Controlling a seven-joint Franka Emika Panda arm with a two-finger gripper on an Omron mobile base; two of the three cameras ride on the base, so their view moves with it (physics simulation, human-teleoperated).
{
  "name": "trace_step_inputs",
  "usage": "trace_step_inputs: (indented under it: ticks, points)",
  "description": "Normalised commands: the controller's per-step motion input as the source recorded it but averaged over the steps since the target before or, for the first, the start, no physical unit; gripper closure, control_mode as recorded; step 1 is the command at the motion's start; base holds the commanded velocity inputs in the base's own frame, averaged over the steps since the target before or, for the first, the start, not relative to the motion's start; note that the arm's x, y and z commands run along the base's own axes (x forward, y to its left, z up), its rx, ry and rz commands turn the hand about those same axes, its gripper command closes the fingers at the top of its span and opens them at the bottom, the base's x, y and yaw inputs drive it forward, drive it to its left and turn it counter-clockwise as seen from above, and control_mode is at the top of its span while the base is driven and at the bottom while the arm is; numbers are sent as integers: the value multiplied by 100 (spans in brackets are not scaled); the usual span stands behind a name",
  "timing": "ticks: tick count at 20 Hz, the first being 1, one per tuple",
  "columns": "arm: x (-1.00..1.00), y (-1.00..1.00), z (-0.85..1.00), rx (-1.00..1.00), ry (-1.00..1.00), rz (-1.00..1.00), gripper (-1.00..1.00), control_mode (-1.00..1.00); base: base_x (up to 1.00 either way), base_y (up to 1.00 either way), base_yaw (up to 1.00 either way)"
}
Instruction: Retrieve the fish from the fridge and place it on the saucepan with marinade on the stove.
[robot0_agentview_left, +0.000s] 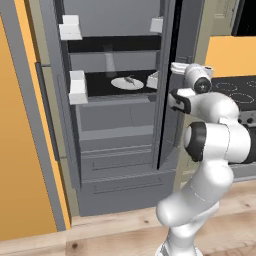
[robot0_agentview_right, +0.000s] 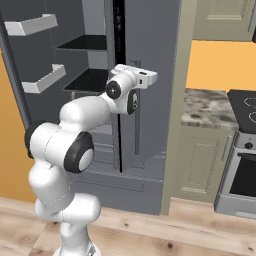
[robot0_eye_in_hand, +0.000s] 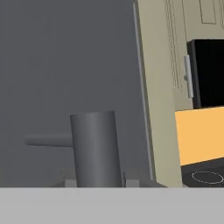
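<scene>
One fridge (robot0_agentview_left: 120, 150) door stands open on the left side, showing black shelves and grey drawers below. White door bins (robot0_agentview_left: 77, 86) hang on the open left door. On the middle shelf sits a round white plate (robot0_agentview_left: 127, 83), and the fish (robot0_agentview_left: 130, 80) lies on it as a small pale sliver, well back inside the fridge.

The arm reaches up from the floor to the front of the partly open right door (robot0_agentview_right: 145, 60). The gripper (robot0_agentview_right: 150, 76) sits against the door's handle (robot0_eye_in_hand: 94, 146), which the hand view shows as a grey bar right in front of the camera. The fingers are spread to about the width of that handle; the tips themselves show on either side of the bar.

Far right, the black stove (robot0_agentview_left: 237, 92) with white burner rings stands past a strip of speckled bench (robot0_agentview_right: 205, 107). The fish is well apart from the gripper, left of the door edge.
</scene>
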Motion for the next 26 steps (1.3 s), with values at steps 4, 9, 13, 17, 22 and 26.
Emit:
trace_step_inputs:
  ticks: [4, 9, 13, 17, 22, 26]
  points:
    - [-43, -74, 12, 0, 3, 0, 100, -100, 0, 0, 0]
    - [-40, -71, 6, 0, 2, 1, 100, -100, 0, 0, 0]
    - [-39, -70, 1, 0, 0, 3, 100, -100, 0, 0, 0]
    - [-33, -62, 0, 0, 0, 5, 100, -100, 0, 0, 0]
    - [-11, -35, 0, 0, 2, 2, 100, -100, 0, 0, 0]
    - [-9, -48, 0, 0, 1, 3, 100, -100, 0, 0, 0]
